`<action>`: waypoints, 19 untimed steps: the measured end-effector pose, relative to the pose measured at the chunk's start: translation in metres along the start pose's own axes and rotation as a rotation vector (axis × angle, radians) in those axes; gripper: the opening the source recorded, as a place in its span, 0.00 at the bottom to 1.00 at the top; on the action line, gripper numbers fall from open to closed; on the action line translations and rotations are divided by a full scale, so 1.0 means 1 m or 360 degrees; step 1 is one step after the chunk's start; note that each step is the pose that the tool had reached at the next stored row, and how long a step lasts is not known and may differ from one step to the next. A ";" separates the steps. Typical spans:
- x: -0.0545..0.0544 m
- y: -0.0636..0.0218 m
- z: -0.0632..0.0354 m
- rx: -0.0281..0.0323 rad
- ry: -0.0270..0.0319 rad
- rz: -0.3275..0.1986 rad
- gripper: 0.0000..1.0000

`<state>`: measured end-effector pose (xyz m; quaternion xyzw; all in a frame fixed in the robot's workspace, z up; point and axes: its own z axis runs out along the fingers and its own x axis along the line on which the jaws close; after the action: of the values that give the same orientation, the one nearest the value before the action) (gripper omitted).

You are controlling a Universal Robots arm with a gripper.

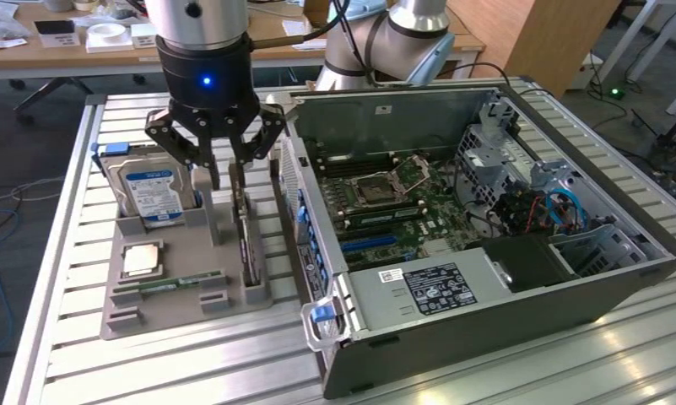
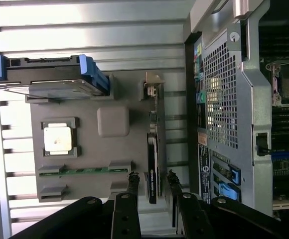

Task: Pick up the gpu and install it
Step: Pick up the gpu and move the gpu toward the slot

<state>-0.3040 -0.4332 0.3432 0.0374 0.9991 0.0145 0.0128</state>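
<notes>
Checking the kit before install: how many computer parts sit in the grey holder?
4: hard drive standing at one end, CPU lying beside it, memory stick lying past the CPU, gpu on edge nearest the computer case. None looks hidden.

Bright, even light. Glare patches on surface point(image 1: 624, 350) beside computer case point(image 1: 484, 337); case interior shadowed. Wrist view: slats beside case washed out, end effector point(image 2: 152, 175) dark, silhouetted. Shadows soft throughout.

Tool point(image 1: 225, 179), seemingly spread, hovers over gpu point(image 1: 247, 249).

Robotics lab; wooden desks point(image 1: 78, 57); opened computer case point(image 1: 540, 312); aluminium table point(image 1: 169, 371)
</notes>
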 end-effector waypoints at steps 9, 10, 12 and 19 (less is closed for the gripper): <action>0.000 -0.0002 0.0047 0.00003 0.00003 0.0000 0.36; 0.000 -0.0002 0.0047 0.00003 0.00004 0.0000 0.36; 0.000 -0.0001 0.0049 0.00001 0.00001 0.0000 0.36; 0.000 -0.0002 0.0070 0.00001 0.00001 0.0000 0.36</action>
<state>-0.3040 -0.4332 0.3362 0.0374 0.9991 0.0145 0.0128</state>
